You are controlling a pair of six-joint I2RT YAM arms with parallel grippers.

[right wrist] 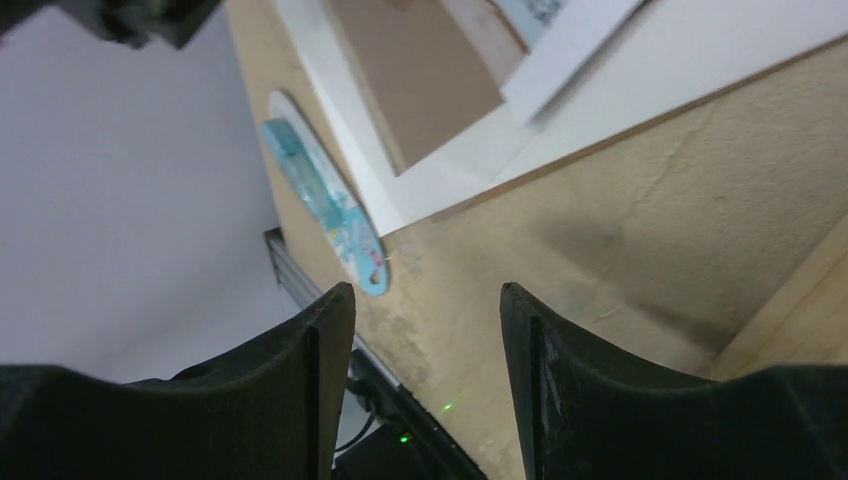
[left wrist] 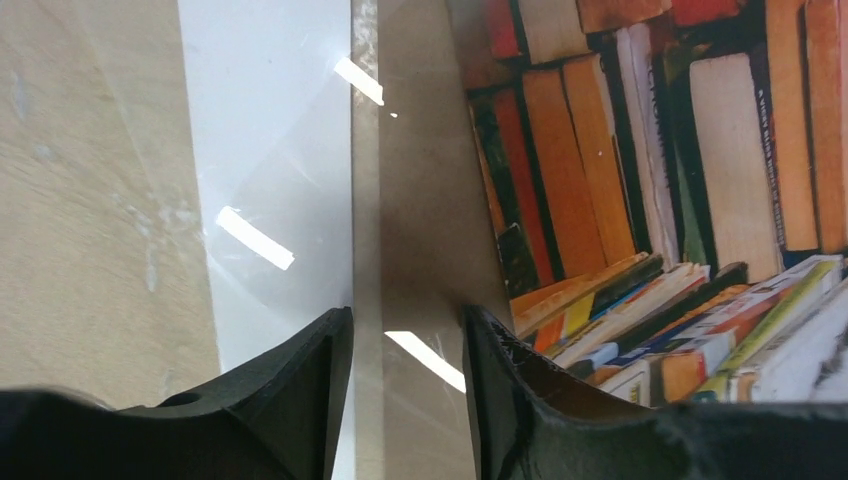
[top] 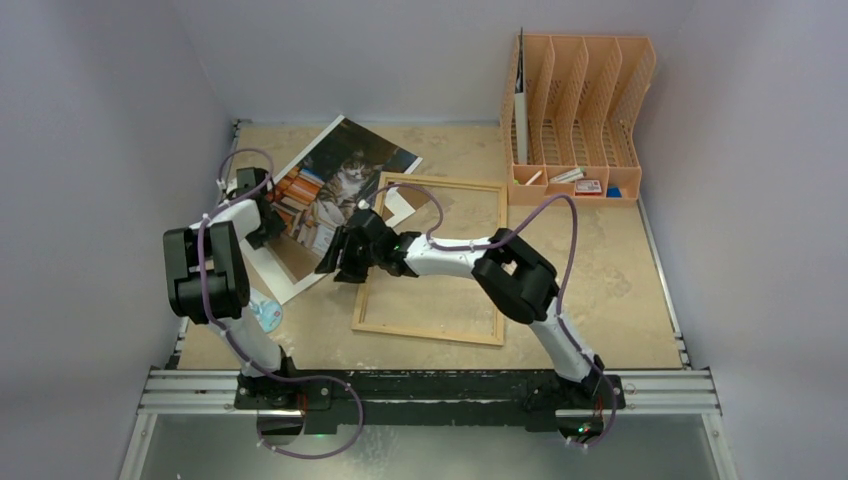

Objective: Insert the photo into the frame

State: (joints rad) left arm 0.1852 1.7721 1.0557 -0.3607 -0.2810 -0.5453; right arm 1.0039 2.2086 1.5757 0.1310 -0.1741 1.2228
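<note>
Judging by how things lie, the task is barely begun: the photo [top: 345, 180] lies tilted in the upper left of the overhead view, partly on a white mat [top: 272, 280] with brown board showing inside it. The frame [top: 430, 332] sits in the middle of the table [top: 600, 290] as a bare wooden border, with tabletop showing through it (no print inside yet). Nearly everything is left, then: lifting the print, carrying it across and seating it. The left gripper [left wrist: 405, 325] hangs low over the left side of that stack, jaws partway apart, with glossy board in the gap and nothing visibly pinched. Its arm is folded sharply at the elbow. The right gripper [right wrist: 425, 300], fingers moderately spread and empty above bare tabletop, sits at the frame's left rail, its arm reaching leftward across the border, nearly level.
</note>
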